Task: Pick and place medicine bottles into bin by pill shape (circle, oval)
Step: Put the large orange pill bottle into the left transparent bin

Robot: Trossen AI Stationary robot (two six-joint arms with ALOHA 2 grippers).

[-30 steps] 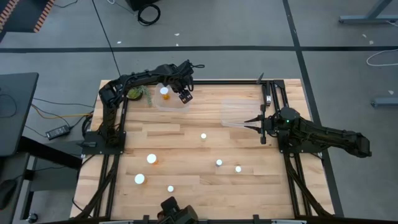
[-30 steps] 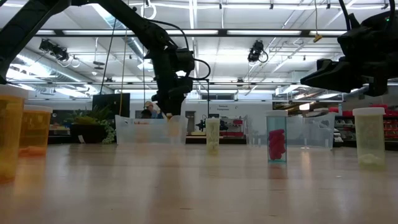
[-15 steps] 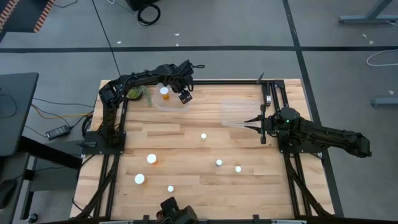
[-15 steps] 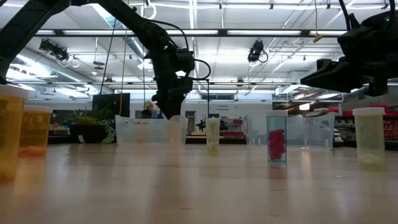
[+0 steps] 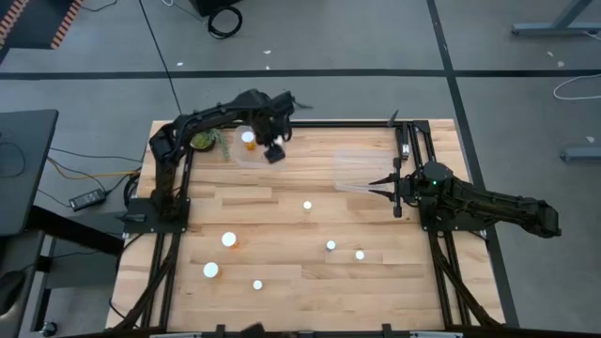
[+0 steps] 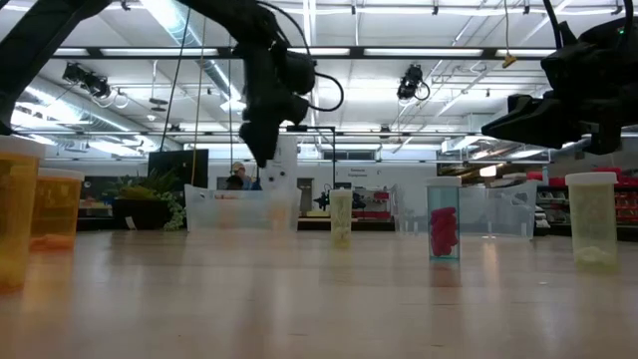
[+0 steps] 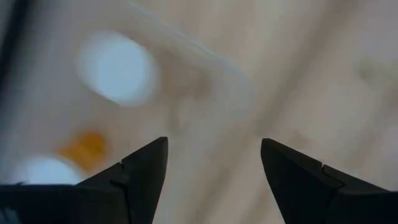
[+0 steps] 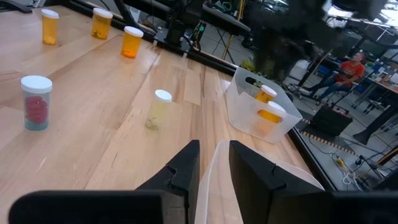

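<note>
My left gripper [image 5: 274, 150] hangs open and empty over the clear left bin [image 5: 259, 153] at the table's far side. An orange bottle with a white cap [image 5: 248, 139] stands in that bin; white caps [image 7: 115, 67] show blurred in the left wrist view. My right gripper [image 5: 374, 189] waits at the near edge of the clear right bin [image 5: 362, 169], its fingers a narrow gap apart, with the bin's rim [image 8: 212, 168] showing in the gap. Several bottles stand upright on the table, among them one mid-table [image 5: 307, 205] and one holding red pills [image 6: 444, 219].
Loose bottles stand at the near left [image 5: 229, 240], [image 5: 211, 270], [image 5: 257, 284] and near middle [image 5: 331, 246], [image 5: 360, 254]. A green plant [image 5: 207, 141] sits beside the left bin. Black frame rails run along the table's sides. A person [image 8: 351, 65] shows beyond the table.
My left gripper has risen above the left bin and shifted slightly toward the table's left, staying open. The right arm and the bottles on the table have kept still.
</note>
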